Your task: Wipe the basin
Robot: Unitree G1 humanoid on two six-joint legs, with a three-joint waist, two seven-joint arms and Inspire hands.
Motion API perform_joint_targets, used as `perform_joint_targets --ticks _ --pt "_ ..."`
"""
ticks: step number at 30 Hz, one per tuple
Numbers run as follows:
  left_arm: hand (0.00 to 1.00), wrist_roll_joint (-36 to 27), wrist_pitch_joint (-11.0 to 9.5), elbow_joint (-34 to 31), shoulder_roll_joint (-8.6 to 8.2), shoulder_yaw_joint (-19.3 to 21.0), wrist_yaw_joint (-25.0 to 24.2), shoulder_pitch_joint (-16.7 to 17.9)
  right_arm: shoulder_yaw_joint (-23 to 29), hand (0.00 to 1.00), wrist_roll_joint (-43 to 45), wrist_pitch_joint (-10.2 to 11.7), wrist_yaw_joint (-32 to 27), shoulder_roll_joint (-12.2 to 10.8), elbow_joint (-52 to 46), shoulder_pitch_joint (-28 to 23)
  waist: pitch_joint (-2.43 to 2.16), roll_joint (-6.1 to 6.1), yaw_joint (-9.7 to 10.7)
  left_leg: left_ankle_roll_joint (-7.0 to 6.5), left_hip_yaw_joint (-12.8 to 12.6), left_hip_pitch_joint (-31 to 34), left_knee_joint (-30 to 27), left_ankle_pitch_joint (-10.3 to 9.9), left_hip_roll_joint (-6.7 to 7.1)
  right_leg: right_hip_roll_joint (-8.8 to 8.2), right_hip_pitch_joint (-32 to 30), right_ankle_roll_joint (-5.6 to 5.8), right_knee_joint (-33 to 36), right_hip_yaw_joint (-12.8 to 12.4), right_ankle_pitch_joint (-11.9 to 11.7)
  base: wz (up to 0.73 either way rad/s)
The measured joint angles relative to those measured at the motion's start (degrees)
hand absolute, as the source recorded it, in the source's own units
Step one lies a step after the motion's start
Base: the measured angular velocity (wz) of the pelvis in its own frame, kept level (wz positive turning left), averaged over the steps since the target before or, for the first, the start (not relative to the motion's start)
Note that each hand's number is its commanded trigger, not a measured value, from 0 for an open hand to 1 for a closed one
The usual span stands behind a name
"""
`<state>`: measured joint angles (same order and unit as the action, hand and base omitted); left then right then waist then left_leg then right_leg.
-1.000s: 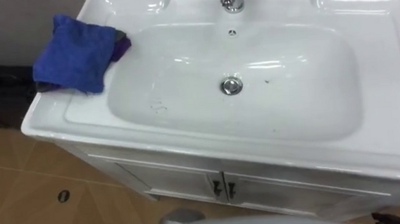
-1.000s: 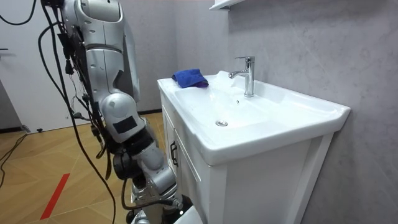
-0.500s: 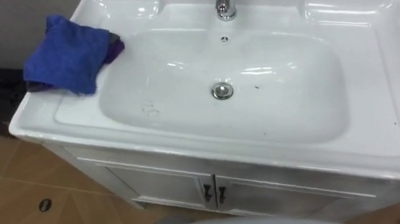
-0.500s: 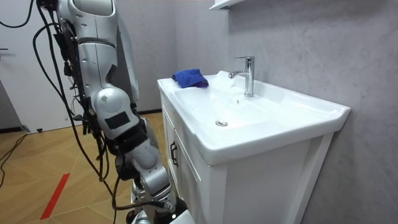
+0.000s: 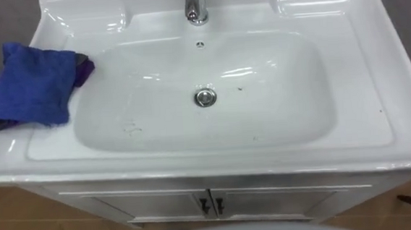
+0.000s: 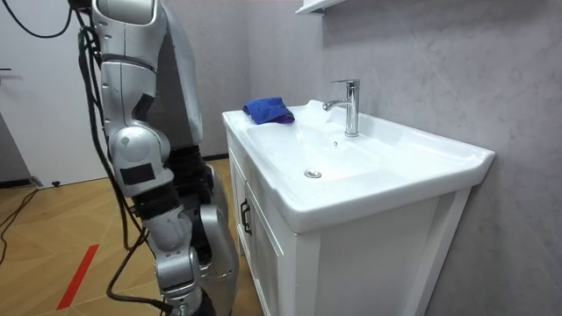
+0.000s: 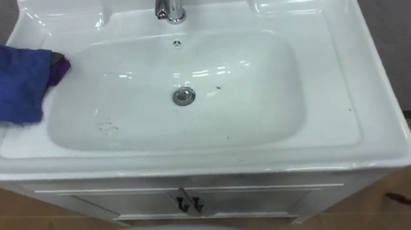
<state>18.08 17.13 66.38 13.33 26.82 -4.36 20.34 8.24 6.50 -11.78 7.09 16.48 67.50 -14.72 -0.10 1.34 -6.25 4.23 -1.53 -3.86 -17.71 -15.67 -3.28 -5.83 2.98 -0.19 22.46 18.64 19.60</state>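
The right hand (image 6: 176, 268) is hung low beside the cabinet (image 5: 211, 201) under the basin (image 5: 157, 144), with the arm straight down. How far its fingers are opened cannot be told. The drain (image 5: 205, 97) is set mid-basin. A blue cloth (image 5: 26, 84) is laid on the basin's left rim. The tap (image 5: 195, 3) is mounted behind the basin.

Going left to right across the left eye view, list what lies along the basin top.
blue cloth → drain → right-hand rim of the basin
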Motion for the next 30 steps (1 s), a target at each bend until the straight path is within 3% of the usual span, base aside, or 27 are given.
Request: perform_joint_targets --ticks 8,13,17,23,30 --pt "0.00 -1.70 0.03 -0.07 0.15 -1.05 0.06 -1.12 -0.15 0.00 -1.22 -0.36 -0.05 -0.80 -0.14 0.10 -0.01 -0.62 0.74 -0.01 -1.01 -0.81 0.67 -0.01 0.04 0.64 0.18 0.36 -1.03 -1.35 -0.27 -0.08" --pt "0.00 -1.76 -0.12 1.26 0.46 -1.28 0.15 -1.14 -0.35 0.00 -1.33 -0.84 -0.05 -1.29 -0.91 0.01 0.29 -2.28 0.16 -0.02 -3.13 -2.09 1.37 -0.02 -0.08 0.71 0.67 0.46 -1.15 -2.67 -0.33 -0.14" --pt "0.00 -1.73 0.01 1.72 0.44 -1.61 -0.43 -1.21 -0.34 0.00 -1.37 -2.04 -0.19 -1.46 -0.98 0.31 0.30 -3.05 -0.04 -0.09 -3.29 -2.86 1.42 -0.06 -0.01 0.88 2.47 0.94 -3.17 -2.47 -1.05 0.04" --pt "0.00 -1.75 0.70 1.85 0.46 -4.02 -1.42 -2.26 -0.83 0.00 -1.17 -3.18 -0.18 -1.66 -1.16 3.58 0.24 -3.82 -0.43 -1.60 -6.33 -0.79 -0.10 -0.98 -0.12 0.65 1.41 1.77 -3.82 -2.61 -2.21 0.01" --pt "0.00 -2.04 0.89 2.14 0.54 -6.80 -1.24 -4.28 -3.76 0.00 -1.22 -3.30 -0.24 -2.50 -1.16 5.51 0.23 -4.27 -0.32 -2.95 -6.64 0.19 -0.61 -1.74 0.24 0.45 1.04 2.80 -5.42 -2.77 -4.35 -0.02"
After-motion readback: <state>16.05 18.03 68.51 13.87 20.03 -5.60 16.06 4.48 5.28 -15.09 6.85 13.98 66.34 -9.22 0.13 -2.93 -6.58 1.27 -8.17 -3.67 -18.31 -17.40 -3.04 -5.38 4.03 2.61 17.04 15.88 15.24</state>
